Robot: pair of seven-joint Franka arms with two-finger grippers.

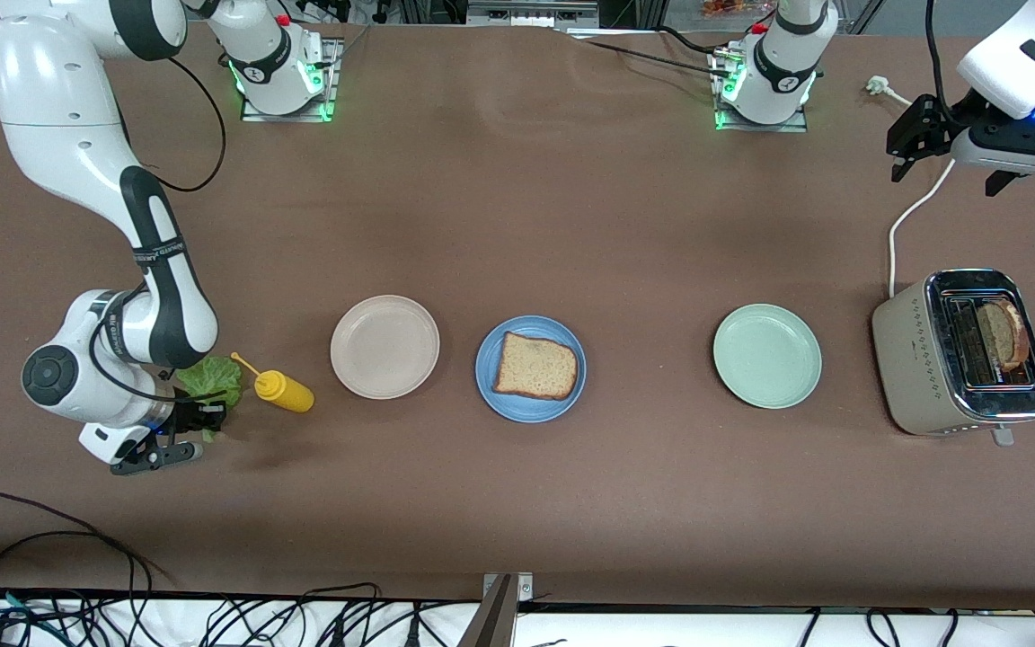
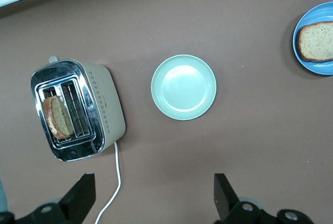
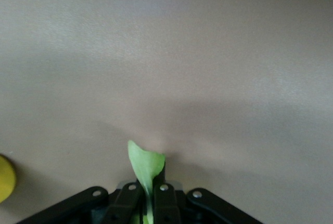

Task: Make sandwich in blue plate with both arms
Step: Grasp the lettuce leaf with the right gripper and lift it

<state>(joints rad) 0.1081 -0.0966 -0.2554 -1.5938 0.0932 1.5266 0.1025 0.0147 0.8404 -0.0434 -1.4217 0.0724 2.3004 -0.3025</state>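
The blue plate [image 1: 490, 346] sits mid-table with one slice of brown bread [image 1: 535, 367] on it; plate [image 2: 312, 66] and slice [image 2: 316, 41] also show in the left wrist view. A second slice [image 1: 1004, 334] stands in the toaster's slot and shows in the left wrist view [image 2: 57, 117]. My right gripper [image 1: 205, 415] is low at the right arm's end of the table, shut on the green lettuce leaf [image 1: 212, 379]. In the right wrist view the leaf [image 3: 145, 164] sticks out between the closed jaws of the gripper [image 3: 151, 198]. My left gripper [image 1: 908, 144] waits high, open and empty [image 2: 154, 187].
A yellow mustard bottle [image 1: 282, 390] lies beside the lettuce. A beige-white plate [image 1: 384, 346] and a mint-green plate [image 1: 767, 356] flank the blue plate. The toaster [image 1: 908, 359] stands at the left arm's end, its white cord [image 1: 908, 216] running toward the bases.
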